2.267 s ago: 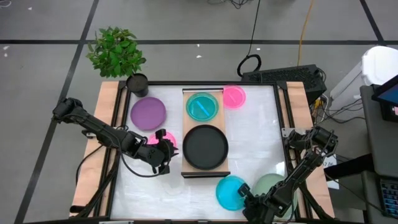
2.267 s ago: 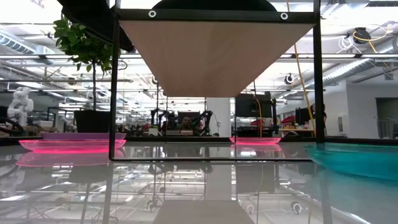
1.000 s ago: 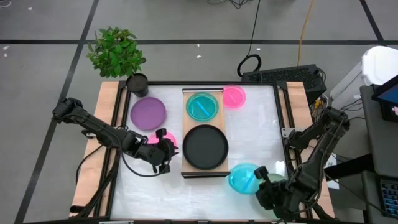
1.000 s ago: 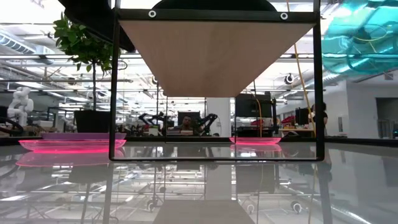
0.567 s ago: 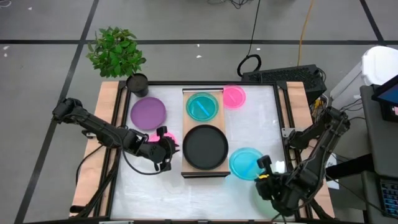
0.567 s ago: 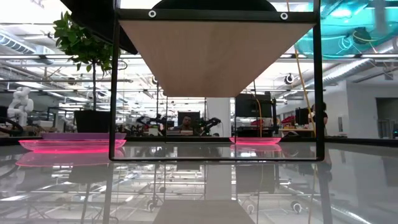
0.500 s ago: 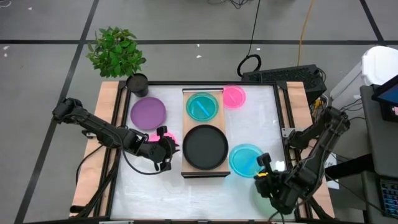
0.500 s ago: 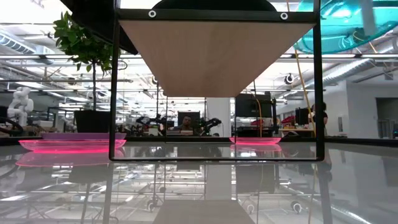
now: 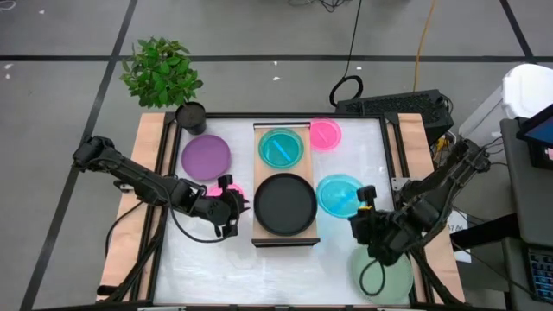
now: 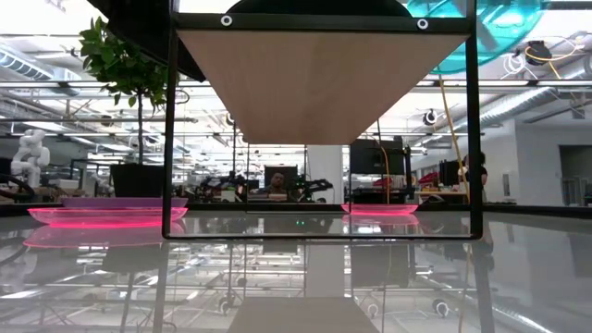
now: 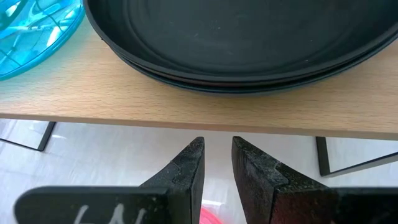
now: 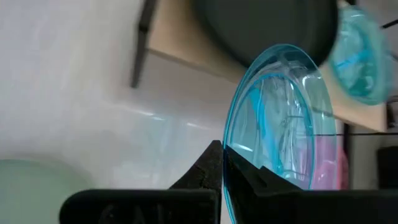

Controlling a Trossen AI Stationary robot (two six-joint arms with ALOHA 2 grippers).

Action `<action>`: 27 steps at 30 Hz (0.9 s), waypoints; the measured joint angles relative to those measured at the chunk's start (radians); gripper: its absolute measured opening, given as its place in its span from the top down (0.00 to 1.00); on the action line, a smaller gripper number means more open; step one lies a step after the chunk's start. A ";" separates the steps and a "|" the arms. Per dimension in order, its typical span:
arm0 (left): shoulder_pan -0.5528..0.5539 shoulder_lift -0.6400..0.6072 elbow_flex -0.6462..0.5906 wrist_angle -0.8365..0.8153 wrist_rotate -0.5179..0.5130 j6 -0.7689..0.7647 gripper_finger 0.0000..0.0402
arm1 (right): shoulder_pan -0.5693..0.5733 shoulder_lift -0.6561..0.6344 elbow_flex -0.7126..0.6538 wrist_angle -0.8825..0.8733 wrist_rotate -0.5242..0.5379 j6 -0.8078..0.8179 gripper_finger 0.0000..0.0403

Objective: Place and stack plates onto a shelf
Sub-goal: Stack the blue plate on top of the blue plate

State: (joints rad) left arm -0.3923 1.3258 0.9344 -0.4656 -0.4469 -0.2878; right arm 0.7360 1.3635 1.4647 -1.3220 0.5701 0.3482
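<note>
The shelf (image 9: pixel 285 240) is a light-wood board on black legs in the table's middle, and the low view shows its underside (image 10: pixel 319 83). A black plate (image 9: pixel 285 205) and a cyan plate (image 9: pixel 281 148) lie on it. My right gripper (image 9: pixel 359 201) is shut on another translucent cyan plate (image 9: pixel 339 193), just right of the shelf. My left gripper (image 9: pixel 235 208) hovers at the shelf's left edge, its fingers (image 11: pixel 217 158) a narrow gap apart and holding nothing. A pink plate (image 9: pixel 216 191) lies flat on the table beneath it. My right gripper pinches the cyan plate's rim (image 12: pixel 231 148) between its two fingers, on the plate's near-right side (image 9: pixel 352 204). The fingers come steeply down from the table's near-right. The plate is lifted clear and, in the low view, sits above the level of the shelf board (image 10: pixel 495 32).
A purple plate (image 9: pixel 206 157) and a small pink plate (image 9: pixel 326 134) lie flat on the table on either side of the shelf's far end. A pale sage-green plate (image 9: pixel 384 275) rests at the near-right corner. A potted plant (image 9: pixel 190 115) stands at the far-left corner.
My right gripper has carried the cyan plate from the near-right area toward the table's far edge, alongside the shelf's right edge. This has uncovered the sage-green plate. In the low view the plate has drifted left toward the shelf's top.
</note>
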 joint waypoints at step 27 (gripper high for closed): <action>0.000 0.000 0.000 -0.034 0.000 -0.002 0.78 | -0.523 -0.006 0.000 0.439 -0.114 -0.864 1.00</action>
State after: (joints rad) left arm -0.3923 1.3257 0.9344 -0.4995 -0.4469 -0.2901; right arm 0.2132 1.3575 1.4643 -0.8826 0.4566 -0.5155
